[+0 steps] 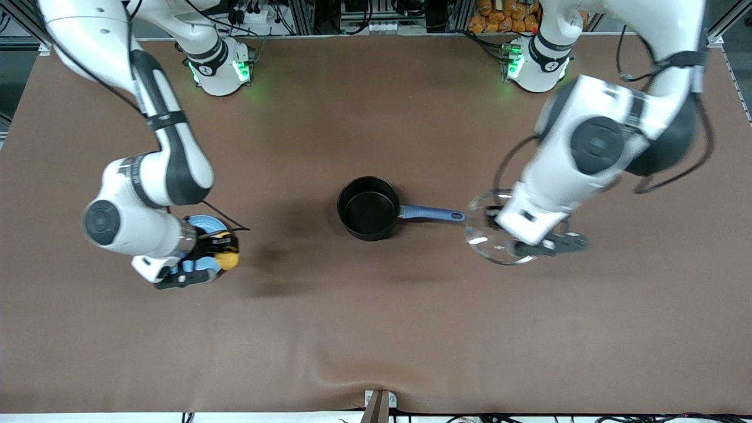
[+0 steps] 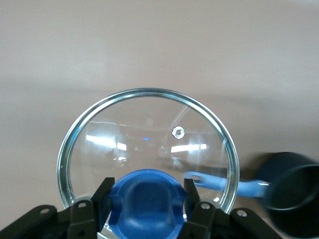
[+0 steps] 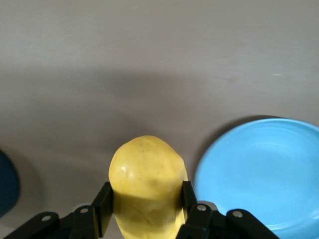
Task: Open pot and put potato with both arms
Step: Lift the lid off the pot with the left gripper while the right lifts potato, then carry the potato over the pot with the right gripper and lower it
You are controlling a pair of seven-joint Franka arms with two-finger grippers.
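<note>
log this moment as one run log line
pot: open, empty | left claw: holds lid by knob, beside pot handle | right claw: holds potato beside plate

One pot [image 1: 369, 208], one potato [image 1: 227, 257], one lid [image 1: 490, 232], one plate [image 1: 202, 225], two arms.

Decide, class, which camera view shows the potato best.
The right wrist view: the potato is in its lower middle, clamped in the right gripper. The front view shows only a small yellow part under that arm. The left wrist view shows none.

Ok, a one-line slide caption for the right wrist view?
Right gripper holds the yellow potato beside the light-blue plate, above the brown table.
</note>
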